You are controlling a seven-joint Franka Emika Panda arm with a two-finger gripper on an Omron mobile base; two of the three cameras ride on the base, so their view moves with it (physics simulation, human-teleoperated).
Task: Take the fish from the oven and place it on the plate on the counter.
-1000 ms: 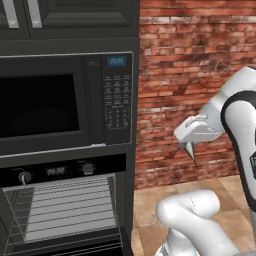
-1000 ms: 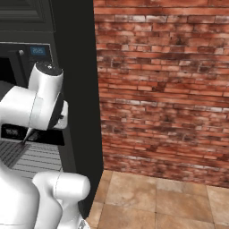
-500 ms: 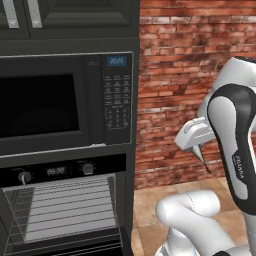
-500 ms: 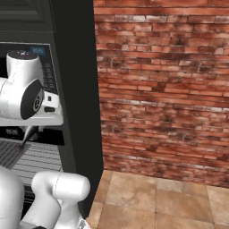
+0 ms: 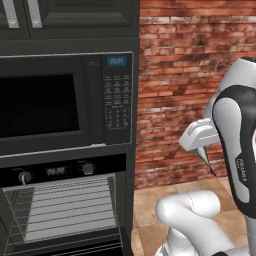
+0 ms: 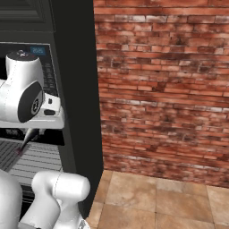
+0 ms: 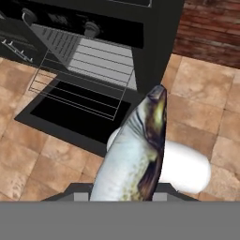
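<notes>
Fish (image 7: pixel 136 159): one, I see it clamped in the gripper (image 5: pixel 206 161), out of the oven, above the tiled floor (image 7: pixel 42 164)
Gripper: one, clenched on the fish, beside the brick wall (image 5: pixel 175 90)
Oven (image 5: pixel 65 210): one, I read its door open, one wire rack (image 7: pixel 101 58) bare
Microwave (image 5: pixel 65 102): one, above the oven

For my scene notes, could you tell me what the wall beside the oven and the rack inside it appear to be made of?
The wall looks like rough matte red-brown brick, with pale mortar lines between staggered courses. The oven rack appears to be thin grey metal wire: parallel bars, light sheen, though the rendering leaves that open.
</notes>
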